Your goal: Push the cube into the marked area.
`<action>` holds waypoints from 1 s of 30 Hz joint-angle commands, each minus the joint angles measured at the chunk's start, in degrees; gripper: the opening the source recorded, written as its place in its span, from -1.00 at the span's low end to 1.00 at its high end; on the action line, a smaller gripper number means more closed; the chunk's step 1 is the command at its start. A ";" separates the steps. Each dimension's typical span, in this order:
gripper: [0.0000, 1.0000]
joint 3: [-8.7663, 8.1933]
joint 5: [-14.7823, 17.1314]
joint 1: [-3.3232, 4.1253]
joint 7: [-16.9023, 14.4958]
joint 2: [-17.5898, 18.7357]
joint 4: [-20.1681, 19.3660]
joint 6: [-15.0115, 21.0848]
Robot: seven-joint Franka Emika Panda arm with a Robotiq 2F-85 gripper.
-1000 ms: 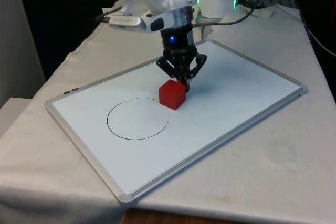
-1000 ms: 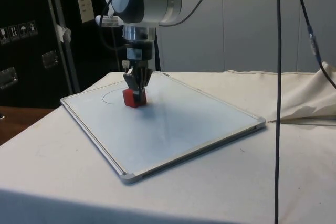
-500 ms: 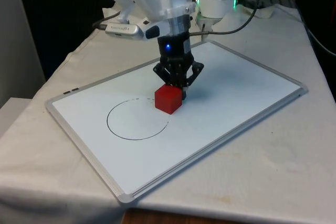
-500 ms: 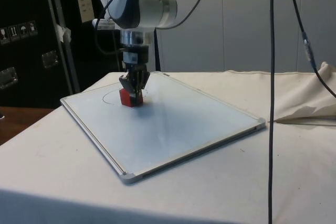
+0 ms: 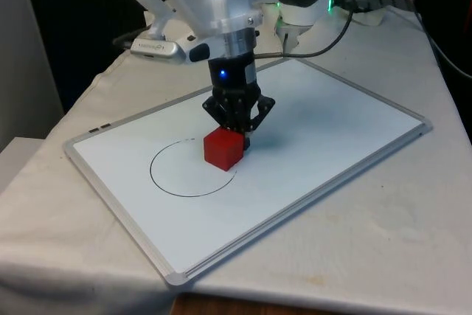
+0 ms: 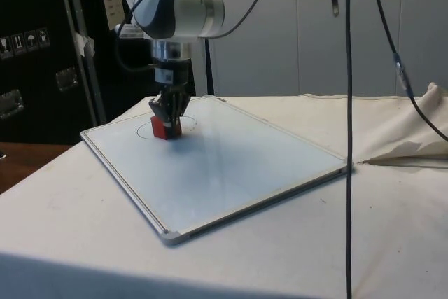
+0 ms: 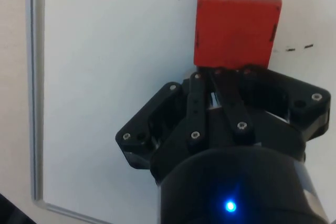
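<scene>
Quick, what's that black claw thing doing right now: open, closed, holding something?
Tool: shut, fingers pressed together, holding nothing; its tip is against the side of the red cube, pushing rather than gripping.

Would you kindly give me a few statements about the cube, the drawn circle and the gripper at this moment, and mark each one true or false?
1. The red cube sits on the white board with the grey frame. True.
2. The cube lies wholly inside the black drawn circle. False: it straddles the circle's line at the front view's right, partly in and partly out.
3. The black gripper has its jaws closed together, pressed against a side of the cube. True.
4. The gripper has lifted the cube off the board. False: the cube rests on the board, with the gripper behind it.
5. The cube is blue. False: it is red.
</scene>
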 commanded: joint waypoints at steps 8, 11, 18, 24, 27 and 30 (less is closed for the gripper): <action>-1.00 -0.29 0.23 -0.57 1.20 2.18 2.58 -0.11; -1.00 -0.57 0.23 -0.69 1.78 2.81 3.50 -0.17; -1.00 -1.60 -0.23 -0.46 3.27 4.24 6.02 -0.40; -1.00 -2.81 -0.86 -0.06 4.58 5.56 8.37 -0.63; -1.00 -2.52 -0.46 -0.34 4.13 5.61 8.71 -0.06; -1.00 -2.92 -0.57 -0.29 4.76 5.79 9.22 -0.57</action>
